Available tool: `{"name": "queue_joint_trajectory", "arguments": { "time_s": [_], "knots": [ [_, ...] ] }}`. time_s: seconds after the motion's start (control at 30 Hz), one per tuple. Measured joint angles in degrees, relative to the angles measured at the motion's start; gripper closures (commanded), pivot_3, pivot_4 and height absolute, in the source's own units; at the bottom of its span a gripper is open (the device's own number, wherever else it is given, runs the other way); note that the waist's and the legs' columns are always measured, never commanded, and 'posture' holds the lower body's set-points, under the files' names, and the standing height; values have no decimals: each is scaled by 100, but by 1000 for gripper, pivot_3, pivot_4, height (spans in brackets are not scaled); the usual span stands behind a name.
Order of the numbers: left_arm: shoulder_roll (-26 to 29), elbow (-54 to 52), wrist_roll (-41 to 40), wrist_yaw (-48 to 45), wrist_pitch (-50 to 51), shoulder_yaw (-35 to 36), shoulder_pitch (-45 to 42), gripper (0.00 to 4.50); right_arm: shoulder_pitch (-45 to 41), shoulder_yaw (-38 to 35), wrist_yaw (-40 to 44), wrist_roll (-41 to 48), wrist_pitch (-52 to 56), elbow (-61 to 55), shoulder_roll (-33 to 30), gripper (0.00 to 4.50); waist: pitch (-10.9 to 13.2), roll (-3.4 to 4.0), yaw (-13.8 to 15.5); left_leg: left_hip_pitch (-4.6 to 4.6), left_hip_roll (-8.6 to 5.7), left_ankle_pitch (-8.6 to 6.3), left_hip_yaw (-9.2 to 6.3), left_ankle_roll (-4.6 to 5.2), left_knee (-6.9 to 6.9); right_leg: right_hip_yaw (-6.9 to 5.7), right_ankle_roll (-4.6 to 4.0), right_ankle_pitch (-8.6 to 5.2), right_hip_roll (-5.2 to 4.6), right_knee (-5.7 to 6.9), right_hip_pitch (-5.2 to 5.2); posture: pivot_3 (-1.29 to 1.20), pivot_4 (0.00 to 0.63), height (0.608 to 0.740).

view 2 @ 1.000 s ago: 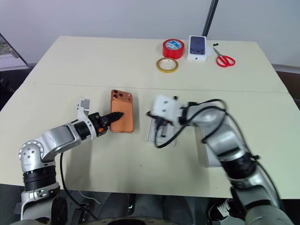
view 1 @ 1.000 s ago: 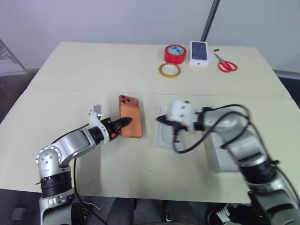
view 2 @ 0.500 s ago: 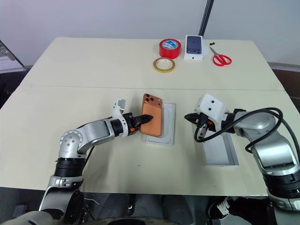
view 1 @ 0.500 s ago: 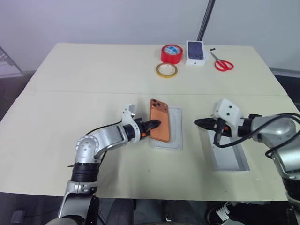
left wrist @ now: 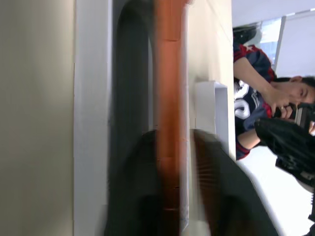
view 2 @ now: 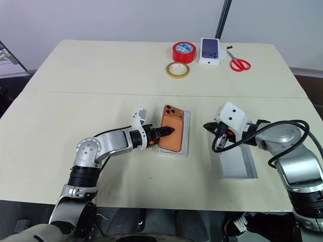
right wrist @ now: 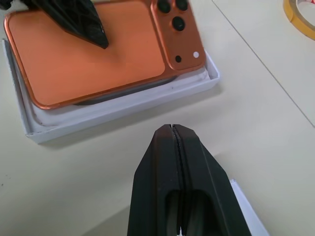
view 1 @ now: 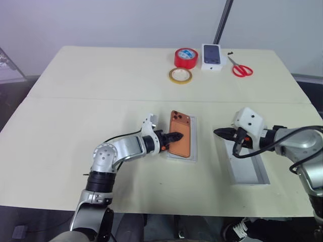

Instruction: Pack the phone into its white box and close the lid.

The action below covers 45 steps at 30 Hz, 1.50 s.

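Overhead, the left gripper (view 1: 177,136) straddles the left edge of the phone (view 1: 180,140), which lies tilted over the white box (view 1: 192,154); the lid (view 1: 246,166) lies just below the right gripper (view 1: 218,133). Left wrist: black fingers (left wrist: 135,196) flank the phone's edge. Right wrist: the jaws are pressed together, empty, just short of the box.

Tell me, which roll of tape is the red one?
The fatter roll at the table's far side, beside the small white box. The flat yellowish ring lies just in front.
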Motion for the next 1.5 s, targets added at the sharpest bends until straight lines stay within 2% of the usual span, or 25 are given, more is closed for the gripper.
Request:
{"name": "queue_joint_trajectory", "arguments": {
  "time_s": [0.1,0.37,0.57,0.67,0.8,0.87,0.9,1.0,1.1,1.23,1.5],
  "knots": [
    [99,-233,-1,-156,137,-15,-3,352,-30,42,-13,-1,-39,8,-9,4500,0,0,-5,1,0,0,0,0,0,0,0,0,0,0,0,0,150,740],
    [1248,-962,146,-607,633,-57,-240,352,-127,284,-67,-43,-174,126,-18,4500,1,2,-40,4,4,1,1,-2,-5,3,0,0,6,1,-1,0,150,740],
    [1832,-1190,537,-1085,677,-13,-435,352,-264,490,-119,-104,-282,223,-17,4500,2,3,-11,4,4,1,0,-2,-7,3,0,0,4,0,-1,0,150,740],
    [2360,-1283,1462,-1576,509,-156,-455,1223,-344,655,-199,-161,-290,223,3,4500,2,4,-43,6,5,2,2,-3,-11,3,-1,0,10,0,-3,0,150,740],
    [3097,-1628,3154,-2572,-213,-847,-355,3235,-497,888,-349,-313,-212,226,35,4500,4,7,-48,6,4,3,8,-5,-18,5,-1,-1,11,-3,-5,0,150,740],
    [3268,-1647,3930,-3062,-628,-1282,-330,4249,-570,1107,-502,-512,-122,269,45,4500,4,7,-38,5,4,3,10,-5,-17,7,-2,-1,8,-4,-5,0,150,740],
    [3308,-1643,4296,-3293,-814,-1497,-330,4393,-611,1239,-567,-618,-89,339,46,4500,4,7,-24,5,3,3,9,-5,-17,7,-2,-1,7,-4,-5,0,150,740],
    [3247,-1596,4938,-3770,-1058,-1851,-339,4393,-638,1554,-676,-927,-60,457,37,4500,5,7,0,2,2,-1,10,2,-16,7,-1,-1,3,-5,-5,0,150,740],
    [2852,-1287,5432,-4124,-1085,-2193,-487,4393,-762,1954,-807,-1340,-76,588,69,4500,5,7,-6,2,2,-13,9,23,-12,6,-1,-1,3,-3,-6,0,150,740],
    [2314,-824,6063,-4501,-1190,-2626,-923,4393,-1063,2400,-845,-1596,-59,680,453,4500,6,6,-28,1,4,-13,9,23,-12,5,-1,-1,11,1,-8,0,150,740],
    [1738,-201,6703,-5246,-1150,-2696,-1345,4393,-1273,2656,-674,-1888,63,777,511,4500,5,7,2,2,0,-13,7,24,-6,2,-1,-1,5,0,-4,0,150,740]
  ]
}}
